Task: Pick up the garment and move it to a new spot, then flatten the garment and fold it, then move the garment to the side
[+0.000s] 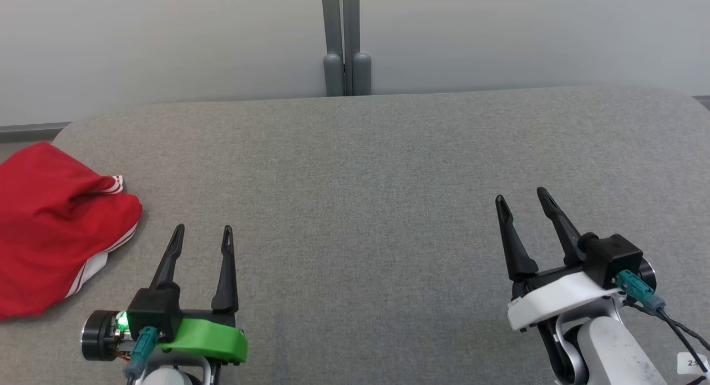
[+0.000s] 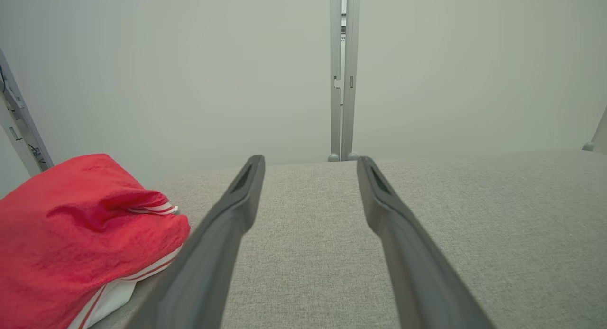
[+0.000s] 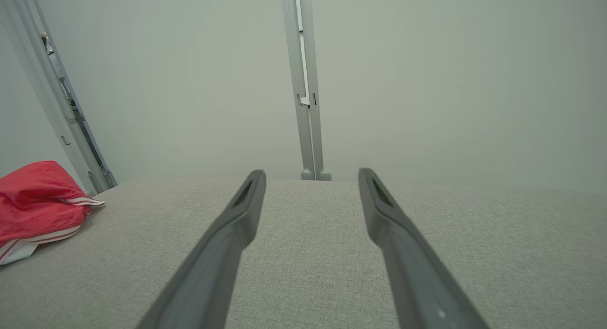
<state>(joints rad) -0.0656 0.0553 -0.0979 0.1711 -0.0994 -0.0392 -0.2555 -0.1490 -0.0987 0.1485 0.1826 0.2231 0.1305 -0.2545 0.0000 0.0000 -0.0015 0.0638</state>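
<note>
Head cam: high at the near edge of the table (image 1: 355,168), pitched forward-down, facing the far edge and the wall post (image 1: 346,41). Wrist cams: low, close over the table, sighting along my left gripper (image 2: 309,160) and right gripper (image 3: 310,172) toward that same post. All three share the garment (image 1: 50,224) at the left edge.

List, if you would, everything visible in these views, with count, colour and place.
garment: one, red with white stripes, crumpled at the table's left edge
table: one, grey fabric top, across the head view
wall panels: two, pale, behind the table
posts: two, grey, side by side between the panels
left gripper: one, green mount, dark jaws apart, lower left near the garment
right gripper: one, white mount, dark jaws apart, lower right
</note>
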